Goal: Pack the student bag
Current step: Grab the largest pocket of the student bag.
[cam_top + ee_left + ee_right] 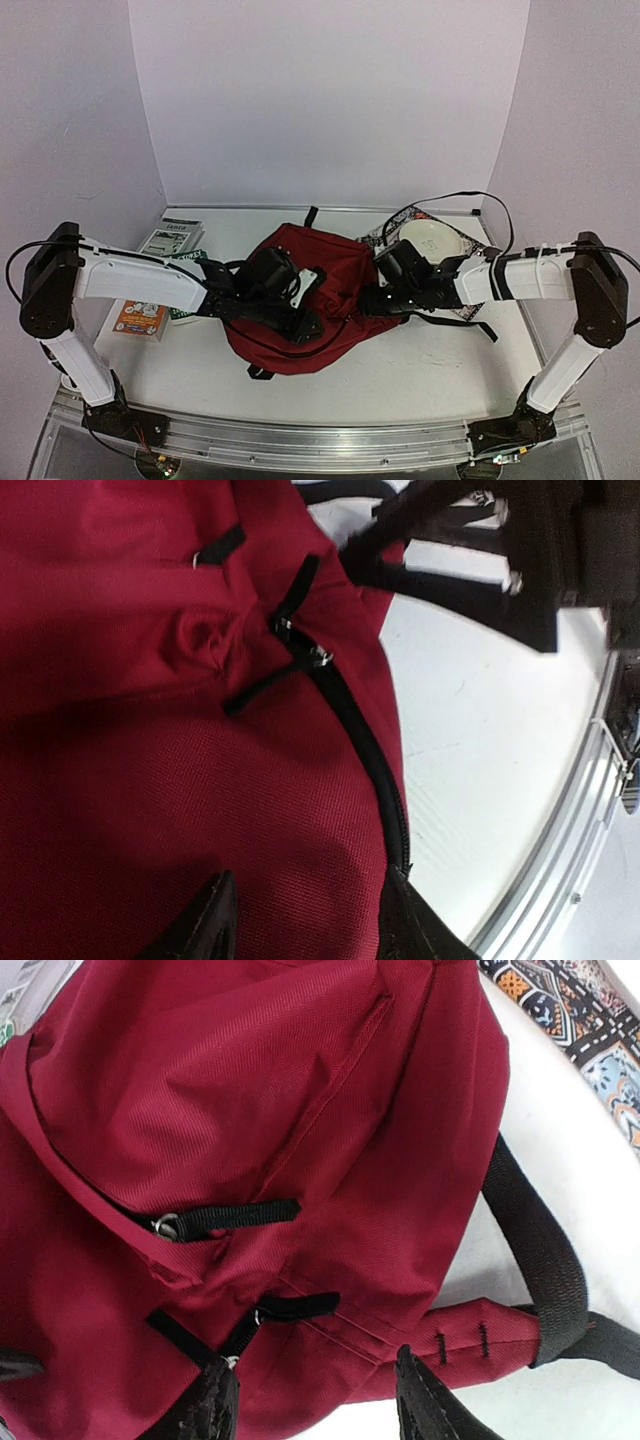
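Dark red fabric is filling both wrist views: the student bag (345, 262) is lying in the middle of the white table (430, 370), with both arms reaching in over it from either side. The left gripper (310, 890) is sitting close above the bag's cloth with its jaws standing moderately apart and nothing pinched between them. Whether the tips are touching the fabric cannot be told. A black zipper (365, 750) is curving away just ahead of it, ending at black pull tabs (300, 585).

The right gripper (313, 1365) is also standing moderately apart and gripping nothing. It is sitting at the bag's edge, near more black pull tabs (235, 1218) and a black shoulder strap (535, 1240) that is trailing onto the table.

At the table's far right corner a cream bowl (435, 240) is sitting on a patterned cloth (580, 1020). Toward the far left corner, booklets (170, 240) are lying flat, and an orange-covered booklet (140, 318) is resting by the left edge.
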Robot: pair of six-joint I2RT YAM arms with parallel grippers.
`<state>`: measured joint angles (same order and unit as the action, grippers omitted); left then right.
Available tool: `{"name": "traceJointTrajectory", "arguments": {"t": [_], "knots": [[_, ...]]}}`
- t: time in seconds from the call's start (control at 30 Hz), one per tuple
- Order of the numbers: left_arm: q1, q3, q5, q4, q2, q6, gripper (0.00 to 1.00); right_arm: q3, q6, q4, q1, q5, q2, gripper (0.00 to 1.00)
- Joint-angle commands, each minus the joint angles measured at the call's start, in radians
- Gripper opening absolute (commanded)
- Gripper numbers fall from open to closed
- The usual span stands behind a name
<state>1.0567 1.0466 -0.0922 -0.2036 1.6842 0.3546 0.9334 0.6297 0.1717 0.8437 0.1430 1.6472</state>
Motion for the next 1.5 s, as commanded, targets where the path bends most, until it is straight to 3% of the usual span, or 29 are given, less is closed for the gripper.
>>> {"name": "traceJointTrajectory", "arguments": {"t": [0.0,0.6,0.7,1.0,1.27,1.47], "knots": [[0.044,-0.080,0.066,0.137,0.032,0.021,0.48,-0.009,0.104,0.072,-0.010,-0.046,0.057,0.59],[0.101,-0.169,0.124,0.282,0.089,0.014,0.52,0.028,0.226,0.273,-0.032,-0.219,0.245,0.60],[0.104,-0.176,0.124,0.298,0.080,0.012,0.52,0.034,0.224,0.284,-0.035,-0.230,0.250,0.53],[0.106,-0.162,0.143,0.317,0.031,0.003,0.56,0.035,0.209,0.311,-0.037,-0.278,0.242,0.00],[0.087,-0.112,0.191,0.295,0.009,-0.030,0.61,-0.005,0.191,0.322,-0.038,-0.307,0.128,0.00],[0.002,-0.064,0.114,0.272,0.000,-0.049,0.62,-0.023,0.170,0.325,-0.037,-0.318,0.068,0.00]]}}
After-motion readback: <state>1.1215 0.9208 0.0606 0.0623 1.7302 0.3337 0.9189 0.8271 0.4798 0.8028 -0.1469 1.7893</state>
